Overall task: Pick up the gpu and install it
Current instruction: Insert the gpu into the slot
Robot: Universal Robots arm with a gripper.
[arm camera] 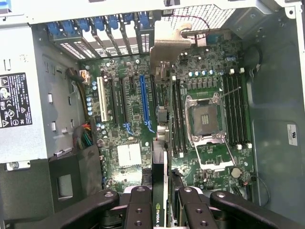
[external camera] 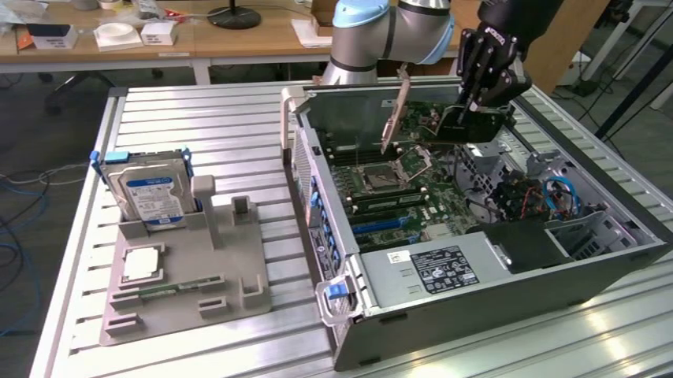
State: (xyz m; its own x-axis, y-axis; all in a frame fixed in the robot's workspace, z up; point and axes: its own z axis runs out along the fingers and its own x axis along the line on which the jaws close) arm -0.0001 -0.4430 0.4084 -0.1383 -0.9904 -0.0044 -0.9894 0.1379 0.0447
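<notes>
The jaws (arm camera: 162, 213) are pinched on the gpu (arm camera: 167, 45) & hold it up over the open PC box (external camera: 307, 169). It's not in a slot yet. The card stands on its thin edge above the green board (external camera: 415, 201), near the long blue slot (arm camera: 144, 102). Its metal end plate is close to the row of blue clips (arm camera: 102, 24).

A green Nvidia mark shows on the card, right by the jaws. The power box (external camera: 421, 276) has a black sticker w/ white words, too small to read. The hard drive (external camera: 147, 195) has a blue & white label, also too small to read. It stands up in a grey holder (external camera: 242, 268).

The counter (external camera: 210, 118) is made of shiny metal slats. Behind it are wood desks (external camera: 252, 35) w/ white boxes (external camera: 116, 35) on top.
</notes>
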